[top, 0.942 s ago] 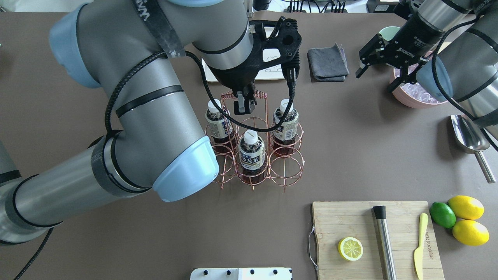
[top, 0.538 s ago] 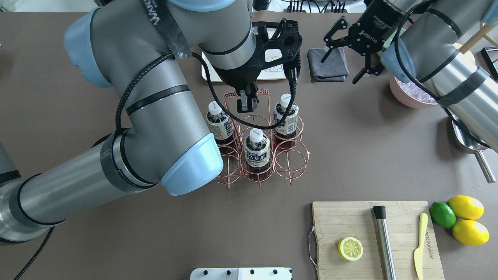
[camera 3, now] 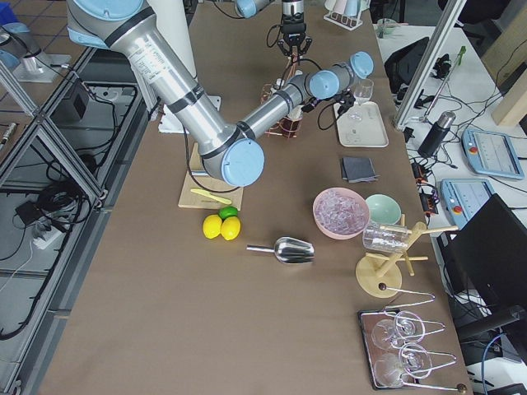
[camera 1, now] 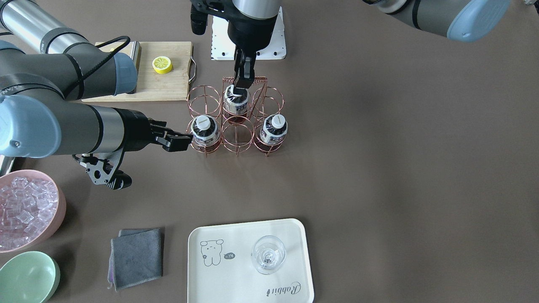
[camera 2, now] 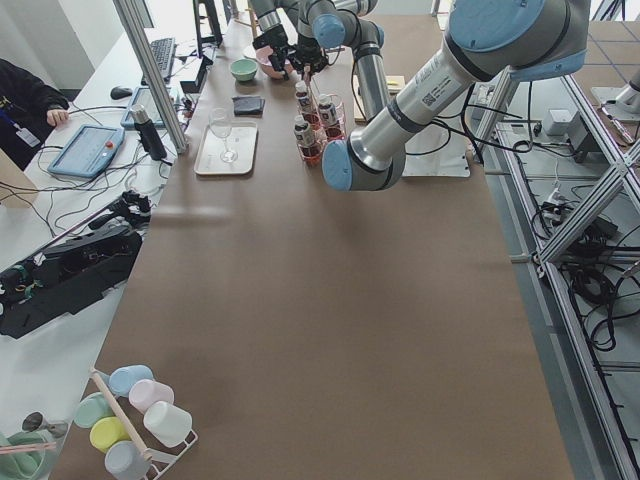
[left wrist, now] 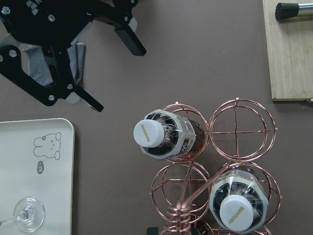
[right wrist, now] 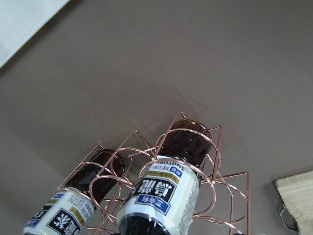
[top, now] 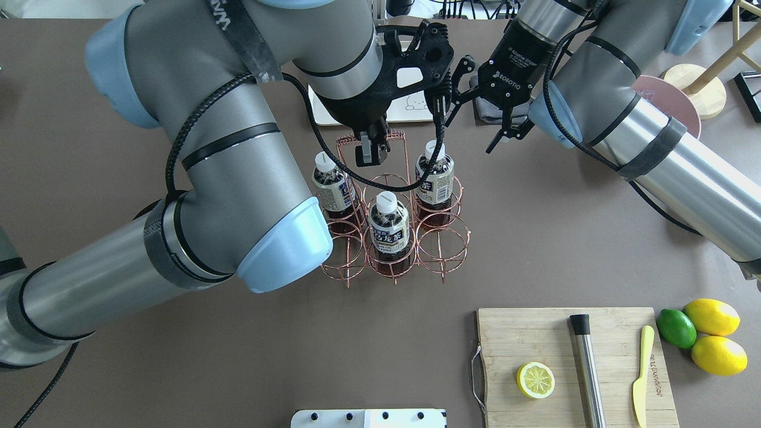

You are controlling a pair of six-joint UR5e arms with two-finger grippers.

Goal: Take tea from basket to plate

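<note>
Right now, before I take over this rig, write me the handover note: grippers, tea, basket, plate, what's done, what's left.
Left gripper: shut on the wire handle of the basket, from above.
Right gripper: open, empty, close beside the corner tea bottle; nothing between its fingers.
Tea: all three stand in basket cells: that one, the middle bottle and the far-corner bottle.
Plate: holds only a wine glass; no tea on it.
Done: nothing moved to the plate.
Left: grasp a bottle, lift it clear of its cell, set it on the plate.

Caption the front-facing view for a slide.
Left gripper holds the basket handle; open right gripper beside a tea bottle.
</note>
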